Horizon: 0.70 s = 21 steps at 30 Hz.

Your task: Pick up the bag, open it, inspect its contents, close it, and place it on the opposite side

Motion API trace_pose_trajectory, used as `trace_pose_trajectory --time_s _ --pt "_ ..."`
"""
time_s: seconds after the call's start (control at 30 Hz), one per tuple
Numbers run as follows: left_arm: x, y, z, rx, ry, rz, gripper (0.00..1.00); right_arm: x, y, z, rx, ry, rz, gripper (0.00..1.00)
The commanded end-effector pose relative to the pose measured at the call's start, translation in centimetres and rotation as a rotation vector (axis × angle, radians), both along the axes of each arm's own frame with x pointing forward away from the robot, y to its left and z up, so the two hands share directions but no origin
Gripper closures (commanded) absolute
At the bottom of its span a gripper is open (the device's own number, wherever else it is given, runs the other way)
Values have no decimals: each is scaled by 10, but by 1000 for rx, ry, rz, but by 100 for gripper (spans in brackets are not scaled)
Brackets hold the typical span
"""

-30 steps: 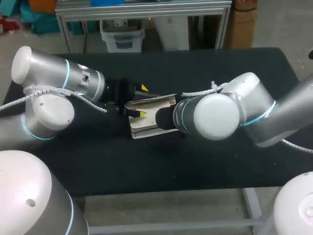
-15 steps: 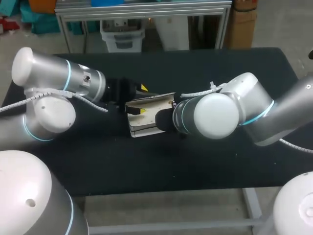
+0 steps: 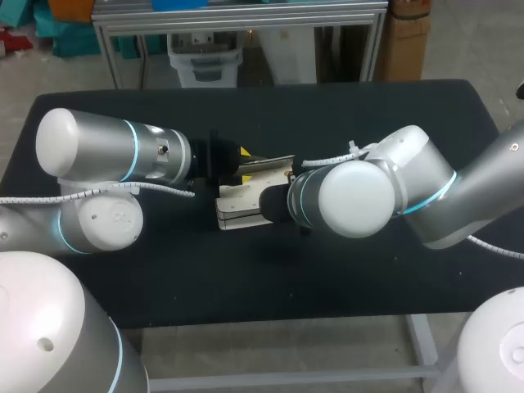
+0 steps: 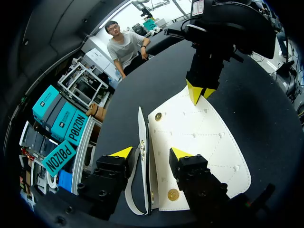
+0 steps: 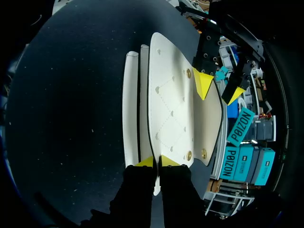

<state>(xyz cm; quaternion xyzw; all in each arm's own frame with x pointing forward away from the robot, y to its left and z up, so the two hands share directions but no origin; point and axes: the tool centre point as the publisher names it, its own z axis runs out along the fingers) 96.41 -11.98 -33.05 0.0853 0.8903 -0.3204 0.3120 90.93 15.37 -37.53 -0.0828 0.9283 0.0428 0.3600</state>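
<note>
There is one white bag (image 3: 236, 210), two arms and two tools, each tool with two yellow tips. The bag lies near the middle of the black tabletop (image 3: 344, 115), between the two tools. Its long axis runs from one tool to the other, roughly across the tabletop from my left to my right. Its flap (image 4: 199, 137) is opened away from the body, and two brass-coloured snaps (image 4: 173, 194) show on its inner face.

The left tool (image 4: 152, 153) stands wide at the bag's left end. The thin edge of the body and a loop of strap lie between its fingers, and I cannot tell if either finger touches the bag. The right tool (image 5: 156, 162) is at the opposite end, its tips drawn narrow and pinching the edge of the flap from both sides.
</note>
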Motion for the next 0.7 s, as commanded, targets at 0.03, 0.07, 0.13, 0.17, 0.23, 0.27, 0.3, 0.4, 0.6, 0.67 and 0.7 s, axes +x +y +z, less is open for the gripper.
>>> trace_pose_trajectory --time_s 0.03,0.07,0.13,0.17,0.23,0.27,0.3,0.4,0.6,0.67,0.7 --pt "4 -7 -9 -8 -29 32 100 0 2 -2 -4 0 0 100" --pt "4 -7 -10 -7 -28 30 100 1 3 -2 -4 1 0 100" --pt "3 -8 -11 -7 -18 3 100 1 3 -2 -5 2 0 100" --pt "-1 -8 -11 -8 -11 -17 100 2 3 -2 -5 4 -2 100" --pt "-7 -6 -12 -1 -3 -48 100 2 4 -2 -4 6 -6 100" --pt "-10 -4 -12 0 14 -79 100 2 4 -2 -3 7 -8 100" --pt "-13 -3 -12 13 14 -94 100 3 4 -3 -2 9 -10 100" --pt "-20 -4 -18 71 19 -151 100 4 4 -3 0 12 -15 100" --pt "-25 -4 -24 136 17 -231 100 4 5 -3 -2 13 -22 100" --pt "-25 -3 -24 127 42 -253 100 4 5 -3 -2 13 -22 100" --pt "-25 -3 -24 127 46 -256 100 4 5 -3 -2 13 -22 100"
